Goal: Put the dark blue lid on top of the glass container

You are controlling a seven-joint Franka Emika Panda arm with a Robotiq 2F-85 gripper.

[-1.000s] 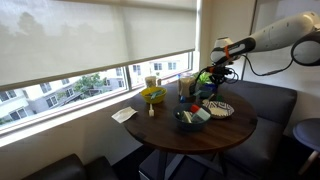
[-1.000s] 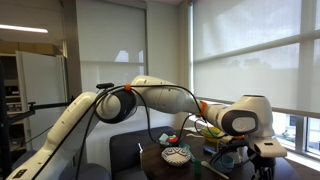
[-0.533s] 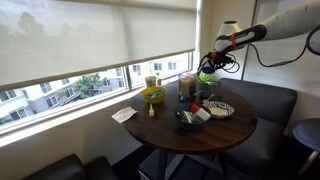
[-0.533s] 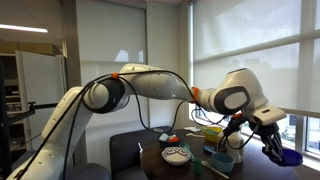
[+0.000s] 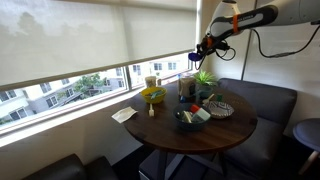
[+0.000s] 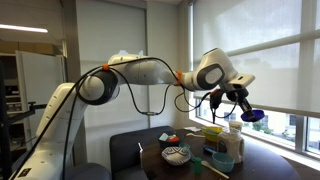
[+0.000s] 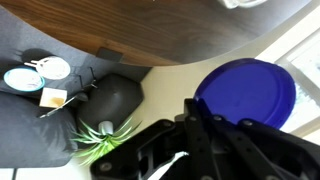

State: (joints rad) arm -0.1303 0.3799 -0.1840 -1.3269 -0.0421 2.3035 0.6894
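Within the last second the claw (image 6: 243, 106) has risen from low over the desk (image 5: 165, 130) to high above it, and the dark blue lid (image 7: 245, 95) has come up with it. The fingers are closed on the lid's edge, and the disc juts out beyond the fingertips. The glass container (image 5: 185, 88) stands on the desk well below the claw and off to one side. The pickup looks done; lowering the lid over the jar's mouth remains.
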